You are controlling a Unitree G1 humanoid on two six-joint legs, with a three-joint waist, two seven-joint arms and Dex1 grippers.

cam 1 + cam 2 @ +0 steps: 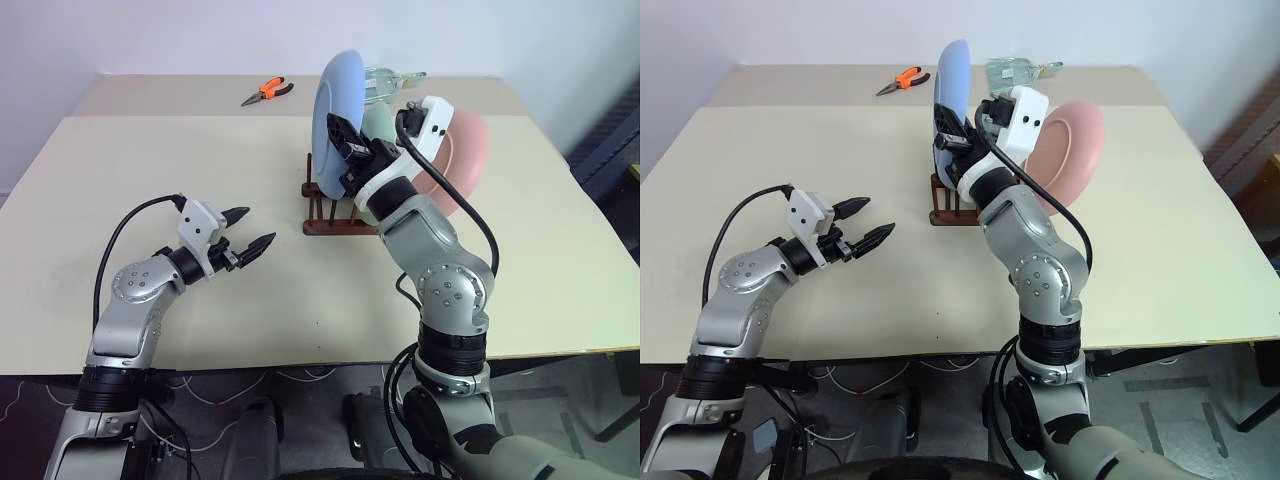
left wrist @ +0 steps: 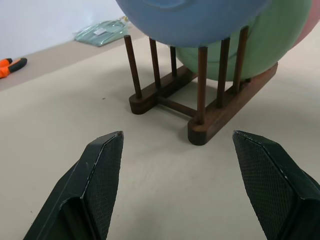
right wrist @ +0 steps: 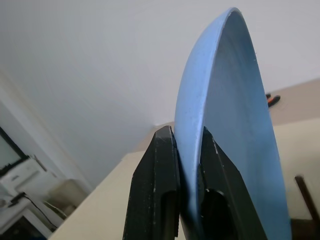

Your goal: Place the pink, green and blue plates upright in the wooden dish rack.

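Observation:
My right gripper (image 3: 186, 133) is shut on the rim of the blue plate (image 1: 333, 118) and holds it upright over the left end of the wooden dish rack (image 1: 328, 216). The plate's lower edge hangs about level with the tops of the front pegs (image 2: 202, 75); I cannot tell whether it rests in the rack. Just behind it, the green plate (image 2: 260, 45) stands upright between the pegs. Beyond the green one the pink plate (image 1: 1072, 148) also stands upright. My left gripper (image 1: 250, 229) hovers open and empty low over the table, left of the rack and pointing at it.
Orange-handled pliers (image 1: 267, 92) lie at the table's far side, left of the rack. A clear plastic packet (image 1: 396, 77) lies behind the plates. The table (image 1: 150, 170) has an open beige top all around the rack.

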